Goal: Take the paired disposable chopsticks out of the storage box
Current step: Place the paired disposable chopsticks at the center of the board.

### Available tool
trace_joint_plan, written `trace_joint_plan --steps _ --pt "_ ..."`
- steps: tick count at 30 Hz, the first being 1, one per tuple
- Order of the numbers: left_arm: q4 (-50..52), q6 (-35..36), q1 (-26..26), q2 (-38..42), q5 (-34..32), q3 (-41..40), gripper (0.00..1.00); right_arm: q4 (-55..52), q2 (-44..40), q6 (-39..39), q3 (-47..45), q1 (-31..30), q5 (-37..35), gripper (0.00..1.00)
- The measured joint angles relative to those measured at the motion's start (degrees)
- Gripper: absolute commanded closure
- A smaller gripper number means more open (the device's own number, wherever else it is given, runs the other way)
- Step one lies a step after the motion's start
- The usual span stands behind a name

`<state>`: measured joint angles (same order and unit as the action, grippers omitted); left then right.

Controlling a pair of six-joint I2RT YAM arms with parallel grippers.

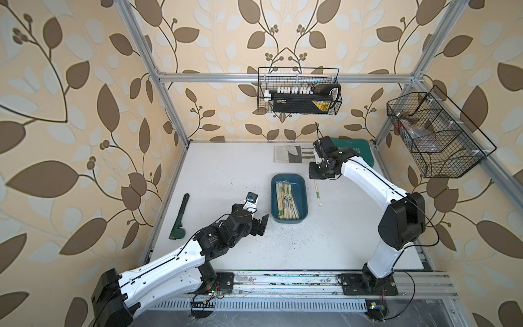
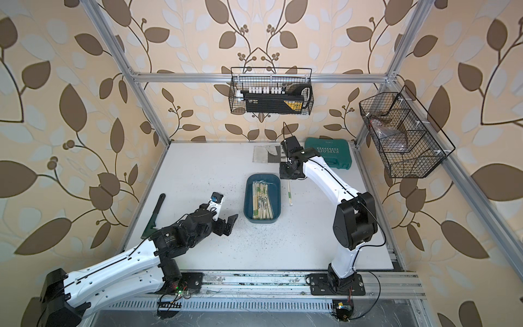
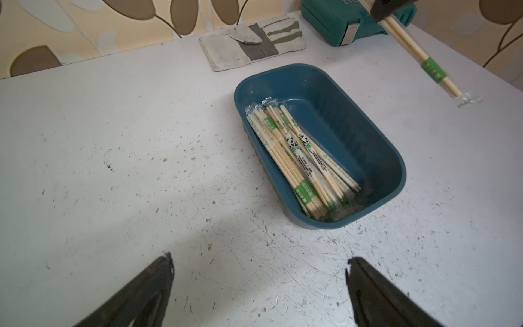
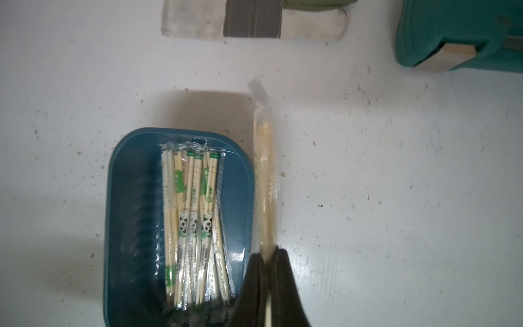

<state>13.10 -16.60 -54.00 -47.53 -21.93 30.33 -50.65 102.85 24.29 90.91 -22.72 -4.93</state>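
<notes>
**Release step for one pair.** The right claw (image 4: 267, 253) is closed around the middle of a sleeved pair (image 4: 264, 175). This pair is held outside the box (image 3: 339, 127), just beside one long wall and roughly parallel to it. The pair slopes down from the claw, and whether its lower end touches the bench (image 3: 141, 170) cannot be told. The other chopsticks (image 3: 300, 158) lie in a loose bundle inside the box, crowded toward the wall opposite the held pair. The left claw (image 3: 259, 260) is spread wide and empty. It is placed near a box corner on the side away from the pair and is not touching the box.

The step in hand is judged to be the setting-down of the extracted pair. The next move calls for the pair to be lowered flat beside the box, clear of the rim, and the jaws parted. Only then should the bundle be approached, where the slippery sleeves probably demand an end pinch.
</notes>
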Motion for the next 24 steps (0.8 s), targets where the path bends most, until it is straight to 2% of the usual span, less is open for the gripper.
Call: trace_joint_plan --steps 9,24 --pt "0.3 -0.1 0.0 -1.5 0.0 0.2 0.01 3.3 5.0 3.8 -5.3 -0.1 -1.2 1.00" --pt "0.3 -0.4 0.0 -1.6 0.0 0.2 0.01 9.3 12.7 4.3 -8.1 0.0 -0.8 1.00"
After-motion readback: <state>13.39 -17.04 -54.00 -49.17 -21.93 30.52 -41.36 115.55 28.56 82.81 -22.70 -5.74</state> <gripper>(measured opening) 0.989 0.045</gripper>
